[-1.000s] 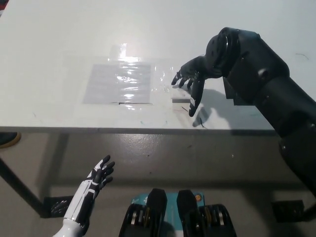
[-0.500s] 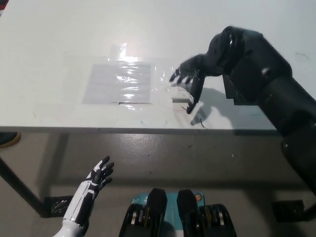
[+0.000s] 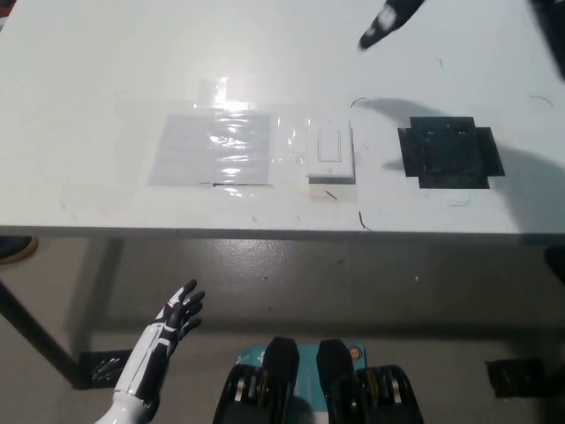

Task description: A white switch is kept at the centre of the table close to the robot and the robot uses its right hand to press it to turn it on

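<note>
So the white switch (image 3: pixel 330 152) sits flat on the white table (image 3: pixel 106 71), close to the near edge and roughly in the middle. It's fully uncovered and nothing is touching it. There's a small rocker in its center, but I can't tell which way it's flipped.

Just to the switch's left is a shiny clear plastic sheet (image 3: pixel 212 148) taped flat on the tabletop, catching a lot of glare. To its right, a bit apart, there's a black square patch (image 3: pixel 450 152) stuck to the table, with a soft dark shadow lying across that side.

The right hand (image 3: pixel 385 24) is way up at the top edge of the head view, well away from the switch and mostly cut off. Only some blurred dark fingertips show, so I can't tell how open it is or whether it has hold of anything.

The left hand (image 3: pixel 177 316) hangs below the table edge at the lower left, fingers spread apart and holding nothing.
</note>
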